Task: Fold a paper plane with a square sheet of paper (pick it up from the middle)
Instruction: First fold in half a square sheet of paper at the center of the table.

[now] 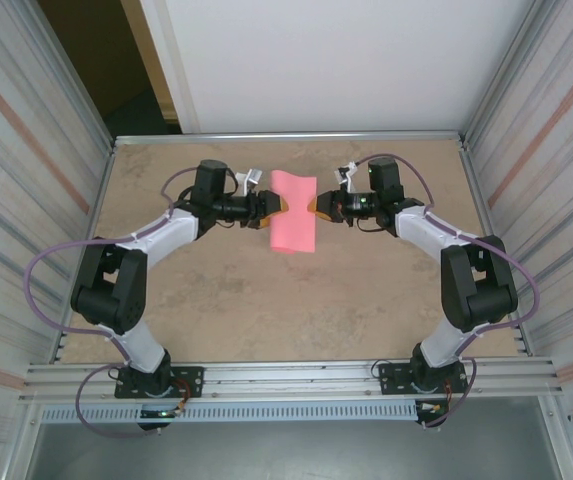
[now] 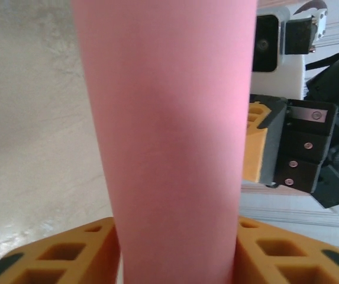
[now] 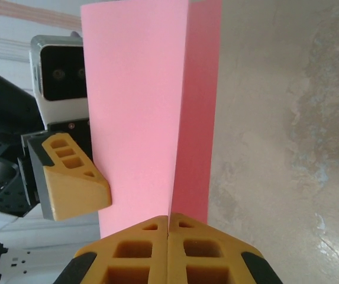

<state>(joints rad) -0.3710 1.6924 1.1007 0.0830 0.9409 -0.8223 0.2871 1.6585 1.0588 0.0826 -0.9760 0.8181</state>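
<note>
1. The right gripper point(image 3: 168, 220) was closed, its two orange fingertips pressed together on the near edge of the pink-red sheet of paper point(image 3: 139, 106).
2. In the right wrist view, a straight crease ran up the sheet from that pinch. A lighter panel lay to the left of the crease and a darker one to the right.
3. The left gripper point(image 2: 176, 228) had its jaws apart, with the sheet point(image 2: 169, 118) standing in the gap and spanning it from one orange finger to the other. It could not be told whether the pads pressed on the paper.
4. In the overhead view, the left gripper point(image 1: 271, 207) and the right gripper point(image 1: 318, 207) faced each other across the sheet point(image 1: 294, 225), one at each side edge. They met over the far middle of the tan table point(image 1: 266, 300).
5. The sheet appeared there as an upright strip, taller than wide, its upper part between the fingers and its lower part extending toward the arm bases. Whether its lower edge touched the table could not be told.
6. In the right wrist view, one finger of the left gripper point(image 3: 74, 177) sat just beside the sheet's left edge.
</note>
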